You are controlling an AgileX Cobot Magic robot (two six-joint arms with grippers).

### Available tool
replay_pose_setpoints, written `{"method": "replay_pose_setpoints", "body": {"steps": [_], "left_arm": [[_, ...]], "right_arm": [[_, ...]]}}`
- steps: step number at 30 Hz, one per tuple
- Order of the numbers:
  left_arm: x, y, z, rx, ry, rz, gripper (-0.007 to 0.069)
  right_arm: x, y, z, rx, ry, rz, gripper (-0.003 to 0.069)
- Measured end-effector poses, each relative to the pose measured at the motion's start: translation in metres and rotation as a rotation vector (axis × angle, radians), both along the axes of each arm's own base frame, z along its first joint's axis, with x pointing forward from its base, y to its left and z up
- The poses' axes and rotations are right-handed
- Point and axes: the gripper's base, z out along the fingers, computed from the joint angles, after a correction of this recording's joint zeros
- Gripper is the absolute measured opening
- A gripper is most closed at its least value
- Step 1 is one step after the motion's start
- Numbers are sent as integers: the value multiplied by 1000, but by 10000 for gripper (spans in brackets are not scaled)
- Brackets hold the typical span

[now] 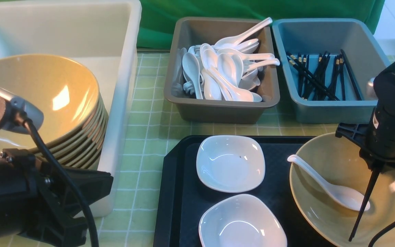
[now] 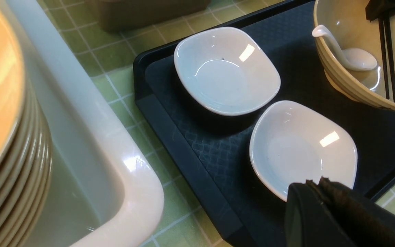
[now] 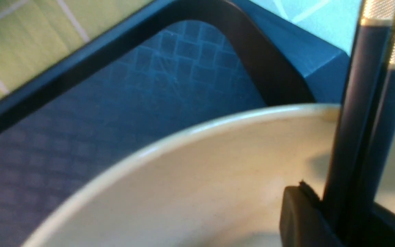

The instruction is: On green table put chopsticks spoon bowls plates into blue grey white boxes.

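Observation:
My right gripper (image 1: 375,166) is shut on a pair of black chopsticks (image 1: 362,206), which hang slanting down into a tan bowl (image 1: 312,209) on the black tray. In the right wrist view the gripper (image 3: 348,211) pinches both chopsticks (image 3: 362,137) side by side above the bowl (image 3: 218,192). A white spoon (image 1: 331,187) lies inside that bowl. Two white plates (image 1: 230,163) (image 1: 242,224) sit on the tray. My left gripper (image 2: 315,183) is shut and empty, hovering by the white box.
On the green table (image 1: 149,113) stand a white box (image 1: 125,103) holding a stack of tan bowls (image 1: 46,99), a grey box (image 1: 221,111) full of spoons, and a blue box (image 1: 321,115) with chopsticks. The black tray (image 1: 180,192) lies in front.

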Motion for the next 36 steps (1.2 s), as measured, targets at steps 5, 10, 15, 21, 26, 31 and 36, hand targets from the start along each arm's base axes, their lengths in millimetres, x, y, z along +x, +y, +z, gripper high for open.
{"method": "replay_pose_setpoints", "body": {"steps": [5, 10, 15, 21, 26, 31, 36], "left_arm": [[0, 0, 0, -1, -2, 1, -2], [0, 0, 0, -2, -3, 1, -2], [0, 0, 0, 16, -21, -18, -2], [1, -1, 5, 50, -90, -71, -2], [4, -4, 20, 28, -218, -105, -2], [9, -6, 41, -74, -345, -66, -2], [13, -5, 51, -152, -413, -9, -2]], "right_arm": [[-3, 0, 15, 3, -47, 88, 117], [-7, -2, 27, -9, -69, 163, 117], [2, -2, 51, 22, -114, 250, 117], [40, -23, 89, 127, -241, 291, 117], [81, -39, 104, 149, -333, 302, 116], [127, -48, 103, 172, -414, 287, 116], [174, -50, 84, 242, -461, 293, 116]]}}
